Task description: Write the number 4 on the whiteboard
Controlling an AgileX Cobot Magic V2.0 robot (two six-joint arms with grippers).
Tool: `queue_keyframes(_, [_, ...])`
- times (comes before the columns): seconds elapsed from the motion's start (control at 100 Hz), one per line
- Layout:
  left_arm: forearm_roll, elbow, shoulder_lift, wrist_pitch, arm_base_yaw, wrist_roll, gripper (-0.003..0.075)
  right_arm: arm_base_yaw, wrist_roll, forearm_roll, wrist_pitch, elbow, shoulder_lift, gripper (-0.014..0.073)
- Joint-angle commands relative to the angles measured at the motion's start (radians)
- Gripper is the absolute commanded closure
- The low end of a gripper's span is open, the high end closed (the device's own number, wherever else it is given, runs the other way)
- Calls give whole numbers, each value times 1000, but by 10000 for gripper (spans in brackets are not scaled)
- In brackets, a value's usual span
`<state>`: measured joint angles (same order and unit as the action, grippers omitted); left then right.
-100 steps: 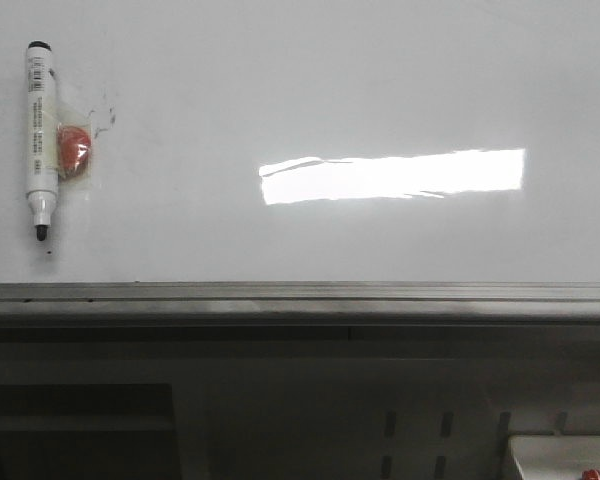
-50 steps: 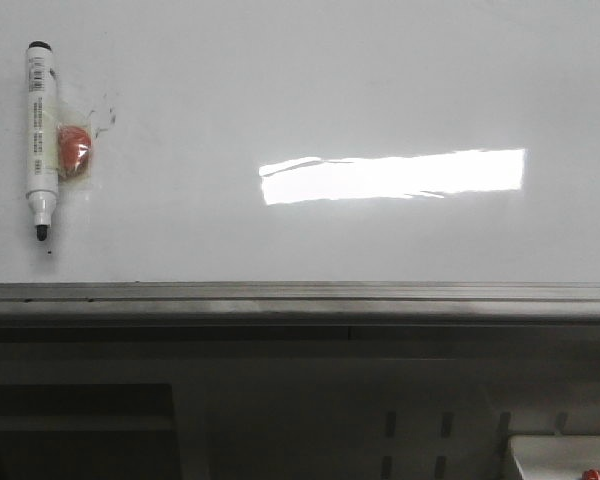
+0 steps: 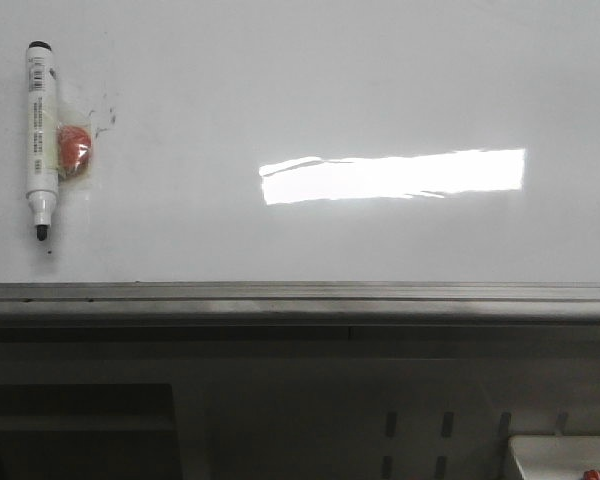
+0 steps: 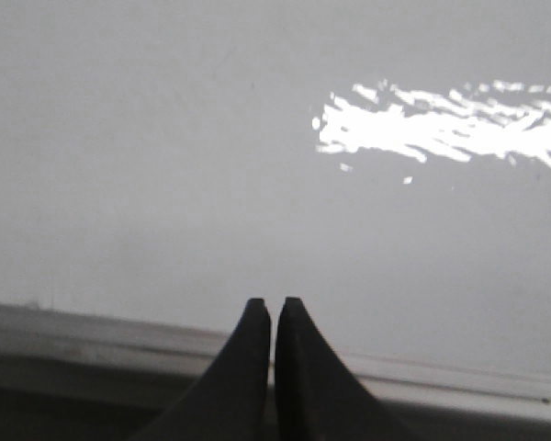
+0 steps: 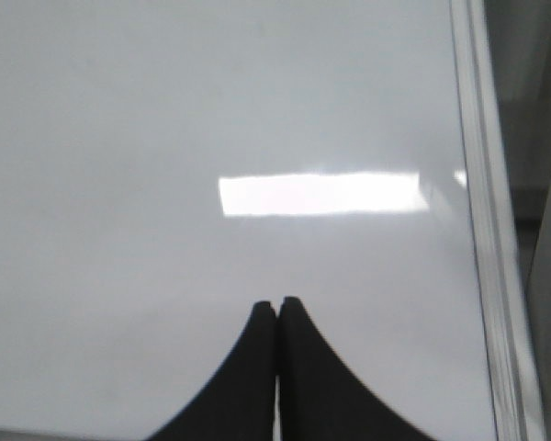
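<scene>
Background: a glossy whiteboard (image 3: 310, 90) fills the front view, a bright strip of lamp glare across its middle and a grey metal edge strip (image 3: 300, 293) along its near side; dark framework lies below that.

Task item: no number 4 is present anywhere on the board. Only faint smudges (image 3: 106, 112) show near the far left.

Key relation: the marker (image 3: 39, 138) lies flat at the far left of the board, long axis running toward and away from the robot, black tip pointing toward the near edge. A small orange-red piece (image 3: 74, 148) is fixed against its right side under what looks like clear tape, though the view is too soft to be sure. Judged by side, the left arm is the nearer one; the marker appears in neither wrist view.

Arm pose: the left gripper (image 4: 273, 307) sits over the near edge strip, looking across bare board, fingers pressed together and holding nothing. The right gripper (image 5: 276, 304) sits over the board's right portion, the board's side frame (image 5: 485, 230) beside it, fingers likewise together and empty.

Assessment: writing has not begun; the marker must be picked up first.
</scene>
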<state>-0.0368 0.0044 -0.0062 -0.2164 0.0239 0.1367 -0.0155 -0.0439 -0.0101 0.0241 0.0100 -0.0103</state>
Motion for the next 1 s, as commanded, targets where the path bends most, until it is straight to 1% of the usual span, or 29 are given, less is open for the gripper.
queue_keyframes(0.0, [1, 34, -24, 146, 1, 11, 741, -4, -7, 0, -178, 25, -14, 658])
queue_keyframes(0.1, [1, 34, -24, 168, 1, 11, 741, -4, -7, 0, -176, 25, -14, 658])
queue_keyframes(0.24, [1, 34, -24, 194, 1, 11, 741, -4, -7, -2, -111, 22, -14, 658])
queue_keyframes(0.34, [1, 25, -20, 192, 1, 11, 741, -4, -7, -26, -13, -20, 2, 658])
queue_keyframes(0.44, [30, -6, 19, 159, 1, 11, 741, -4, -7, -28, 65, -84, 63, 658])
queue_keyframes(0.56, [37, -101, 109, 72, 1, 11, 741, -4, -7, -42, 228, -194, 201, 658])
queue_keyframes(0.64, [-9, -166, 186, 45, 1, 11, 741, -4, -7, -105, 302, -255, 291, 658])
queue_keyframes(0.71, [-11, -211, 242, 45, 1, 11, 741, -4, -7, -143, 308, -292, 353, 658])
queue_keyframes(0.78, [-14, -235, 289, 54, 1, 11, 740, -4, -7, -143, 293, -307, 395, 658])
queue_keyframes(0.84, [-52, -240, 321, 79, 1, 11, 733, -4, -7, -143, 284, -307, 416, 658])
queue_keyframes(0.88, [-66, -240, 343, 92, -1, 11, 696, -4, -7, -143, 281, -307, 423, 658])
queue_keyframes(0.91, [-68, -240, 358, 108, -3, 11, 649, -4, -7, -143, 281, -307, 426, 658])
queue_keyframes(0.95, [-70, -240, 381, 132, -5, 11, 550, -4, -7, -143, 281, -307, 428, 658])
queue_keyframes(0.96, [-67, -240, 385, 143, -5, 11, 512, -4, -7, -143, 279, -307, 428, 658])
queue_keyframes(0.98, [-60, -240, 395, 163, -5, 11, 474, -4, -7, -143, 279, -307, 428, 658])
queue_keyframes(0.99, [-58, -240, 402, 170, -5, 11, 437, -4, -7, -143, 279, -307, 428, 658])
